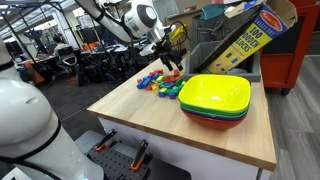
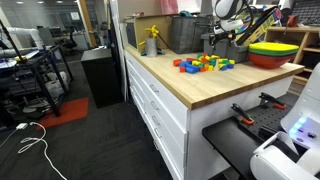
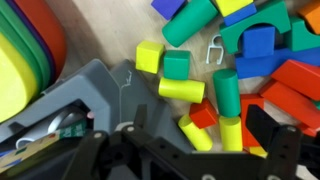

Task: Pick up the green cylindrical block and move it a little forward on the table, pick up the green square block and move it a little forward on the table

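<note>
See green cylindrical block (image 3: 227, 92) on the table (image 3: 110, 45), at the near edge of the block pile (image 3: 260, 50), close to a purple block (image 3: 203, 115). Find green square block (image 3: 176, 65) near it, just beside a yellow cube (image 3: 149, 57) and a yellow cylinder (image 3: 181, 89). Note gripper (image 3: 185, 150) above the pile, fingers (image 3: 100, 155) spread wide, holding nothing. Spot stacked bowls (image 1: 215, 100) close to the pile in both exterior views.

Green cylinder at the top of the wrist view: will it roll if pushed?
Probably yes: the green cylinder seems to lie on its side. It looks rigid and smooth, so maybe slippery. The blue block beside it might stop it.
</note>
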